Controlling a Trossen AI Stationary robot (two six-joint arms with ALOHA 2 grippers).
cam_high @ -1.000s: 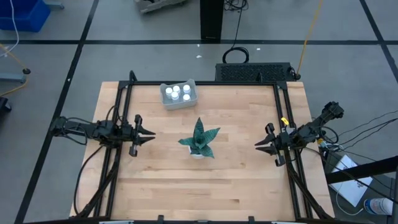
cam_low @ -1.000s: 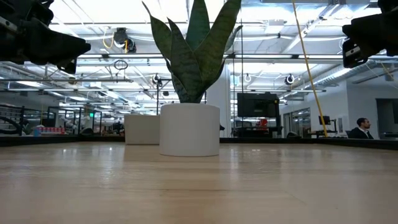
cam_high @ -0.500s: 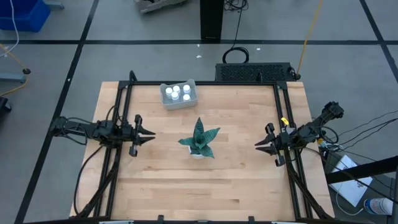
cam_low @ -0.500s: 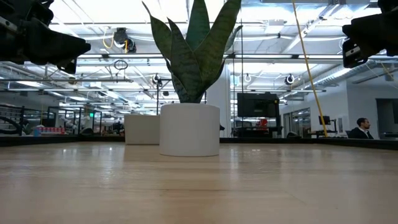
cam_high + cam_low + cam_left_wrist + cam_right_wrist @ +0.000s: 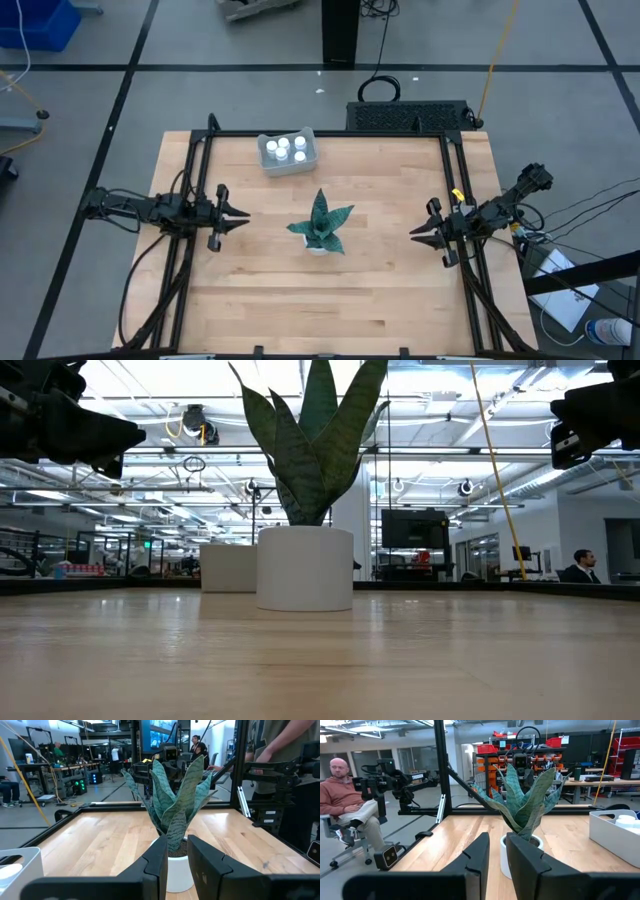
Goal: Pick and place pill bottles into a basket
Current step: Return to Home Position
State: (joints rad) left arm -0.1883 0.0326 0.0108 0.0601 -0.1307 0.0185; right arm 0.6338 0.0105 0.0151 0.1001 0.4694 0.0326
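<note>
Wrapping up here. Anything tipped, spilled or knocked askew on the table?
Nothing stands out. All five pill bottles stand upright inside the basket near the far edge of the table. The plant is upright mid-table. The left claw and right claw hang at opposite sides, clear of both.

Pretty clearly a robotics lab in a big open industrial hall. The wooden worktop (image 5: 330, 290) sits inside a black metal frame (image 5: 330, 133) on a grey tiled floor (image 5: 250, 100), with loose cables (image 5: 380, 88) trailing off behind it. The ceiling (image 5: 430, 420) is all exposed ducts and strip lights. Further out there are racks with red bins (image 5: 555, 742), a big screen (image 5: 160, 732), more benches full of gear, and a person on an office chair (image 5: 350, 800).
</note>
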